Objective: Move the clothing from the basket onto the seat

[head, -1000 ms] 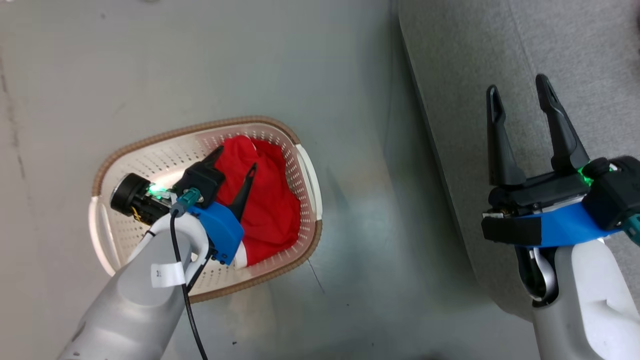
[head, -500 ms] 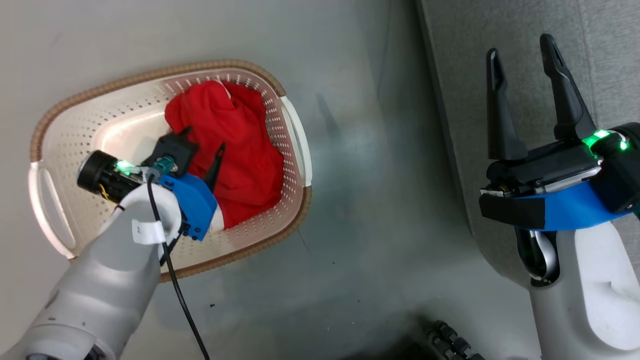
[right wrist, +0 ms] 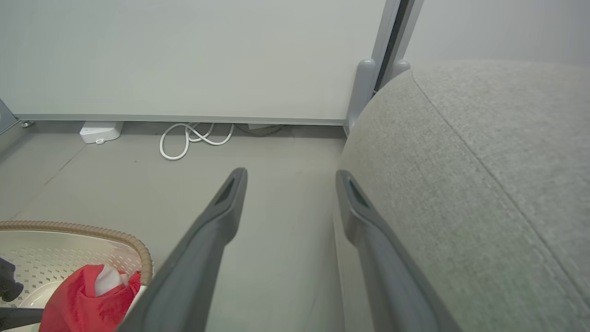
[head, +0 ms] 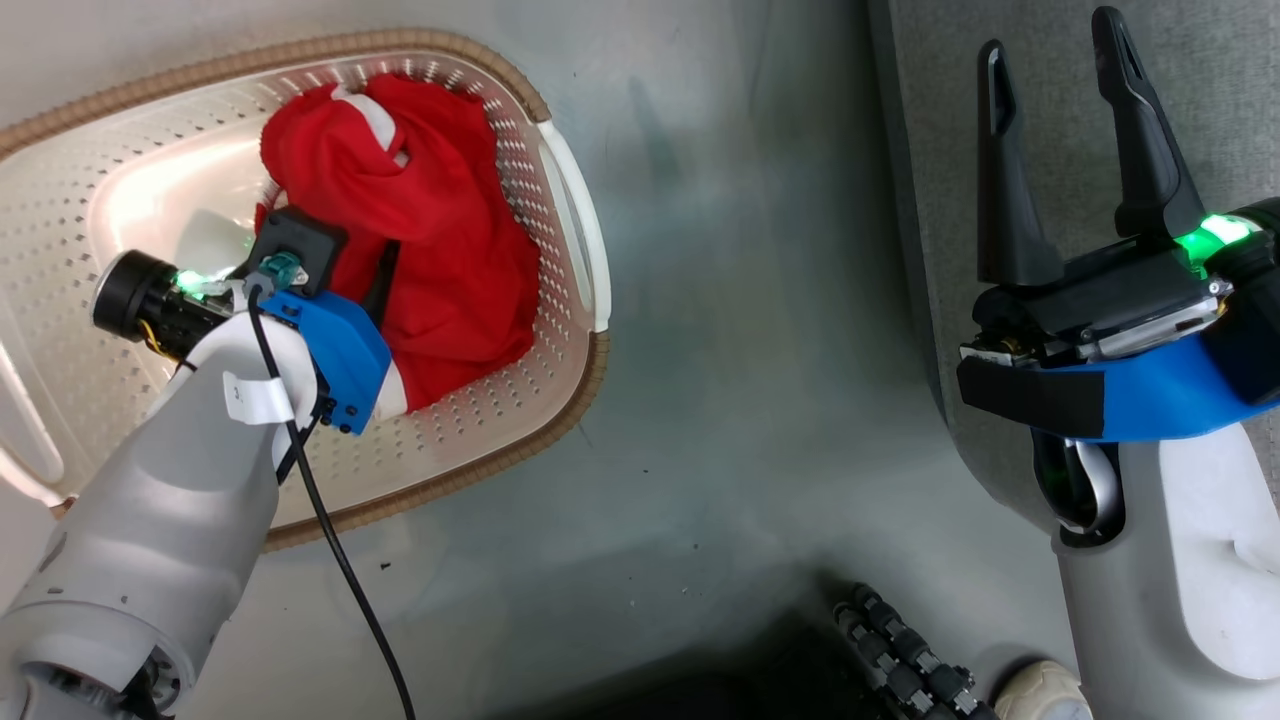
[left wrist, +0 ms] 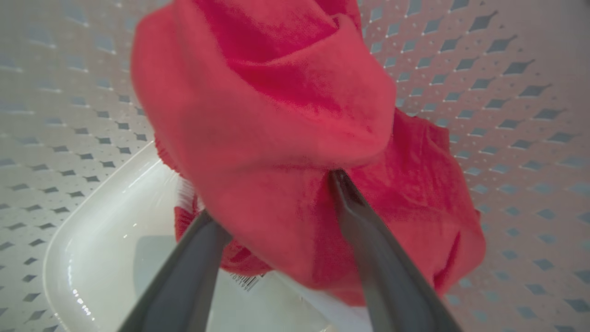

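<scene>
Head view: the basket (head: 562,385) sat on the grey floor (head: 740,300) toward 10 o'clock of the frame, its brown rim cut off at the left edge. The clothing (head: 440,230) lay bunched inside it, against the wall at the basket's 3 o'clock side, with a patch of white lining showing at the top of the heap.

Left gripper (left wrist: 269,196) was down in the basket, in among the red fabric. Left wrist view: the two dark fingers (left wrist: 368,240) stood apart with a thick fold of the garment bulging between them. The left tip was buried under the fold, so the contact at that tip could not be seen; the fingers were not drawn together. Below the heap, at 6 o'clock, lay the glossy basket floor and a corner of a printed barcode label (left wrist: 248,279).

Right gripper (head: 1048,35) was at 2 o'clock in the head view, held over the edge of the seat (right wrist: 484,184), fingers spread and nothing between them. It was well apart from the basket.

Right wrist view: the seat took up the 3 o'clock half, with its stitched seam running diagonally. At 11 o'clock, by the base of the wall (right wrist: 184,55), lay a looped white cable (right wrist: 193,138) and a small white box (right wrist: 100,131).
</scene>
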### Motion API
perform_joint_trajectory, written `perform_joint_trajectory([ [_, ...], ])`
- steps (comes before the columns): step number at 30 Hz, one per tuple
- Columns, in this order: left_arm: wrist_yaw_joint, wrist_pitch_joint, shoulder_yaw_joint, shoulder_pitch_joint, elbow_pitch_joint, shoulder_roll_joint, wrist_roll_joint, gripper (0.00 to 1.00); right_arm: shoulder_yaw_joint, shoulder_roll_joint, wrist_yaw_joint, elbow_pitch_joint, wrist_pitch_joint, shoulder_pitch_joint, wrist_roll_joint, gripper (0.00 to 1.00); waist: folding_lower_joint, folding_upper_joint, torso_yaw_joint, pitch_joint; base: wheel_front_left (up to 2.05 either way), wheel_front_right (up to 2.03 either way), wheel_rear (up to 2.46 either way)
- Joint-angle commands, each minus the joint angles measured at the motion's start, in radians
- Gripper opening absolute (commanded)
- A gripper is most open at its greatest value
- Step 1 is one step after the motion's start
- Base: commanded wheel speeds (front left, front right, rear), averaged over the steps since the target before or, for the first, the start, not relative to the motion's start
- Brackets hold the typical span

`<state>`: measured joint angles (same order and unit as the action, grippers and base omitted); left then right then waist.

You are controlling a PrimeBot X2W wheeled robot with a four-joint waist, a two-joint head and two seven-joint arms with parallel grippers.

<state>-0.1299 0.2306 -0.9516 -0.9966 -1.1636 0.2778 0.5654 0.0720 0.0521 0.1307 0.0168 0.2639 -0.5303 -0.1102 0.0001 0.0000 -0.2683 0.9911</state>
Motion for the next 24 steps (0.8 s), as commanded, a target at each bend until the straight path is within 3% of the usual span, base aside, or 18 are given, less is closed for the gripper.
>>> perform_joint_trajectory([
  [1, -0.001, 0.001, -0.009, -0.02, -0.005, 0.004, 0.009, 1.0, 0.002, -0.003, 0.0, 0.004, 0.001, -0.019, -0.009, 1.0, -0.0001, 0.0, -0.005, 0.014, 0.0, 0.0, 0.0],
  [5, -0.001, 0.004, -0.034, -0.038, -0.009, -0.001, 0.032, 1.0, 0.001, -0.003, 0.0, 0.005, 0.001, -0.023, -0.01, 1.0, -0.0001, 0.0, -0.005, 0.026, 0.0, 0.0, 0.0],
  [6, -0.001, 0.006, -0.043, -0.041, -0.008, -0.004, 0.037, 0.4, -0.001, -0.003, 0.0, 0.004, 0.001, -0.024, -0.01, 1.0, -0.0001, 0.0, -0.004, 0.027, 0.0, 0.0, 0.0],
  [7, -0.001, 0.007, -0.05, -0.043, -0.005, -0.008, 0.044, 0.0, -0.003, -0.003, 0.0, 0.002, 0.001, -0.025, -0.01, 1.0, -0.0001, 0.0, -0.003, 0.028, 0.0, 0.0, 0.0],
  [24, -0.001, 0.034, -0.161, -0.013, 0.068, -0.048, 0.131, 0.0, -0.013, -0.003, 0.0, -0.029, 0.001, -0.013, 0.014, 1.0, -0.0001, 0.0, 0.063, -0.069, 0.0, 0.0, 0.0],
])
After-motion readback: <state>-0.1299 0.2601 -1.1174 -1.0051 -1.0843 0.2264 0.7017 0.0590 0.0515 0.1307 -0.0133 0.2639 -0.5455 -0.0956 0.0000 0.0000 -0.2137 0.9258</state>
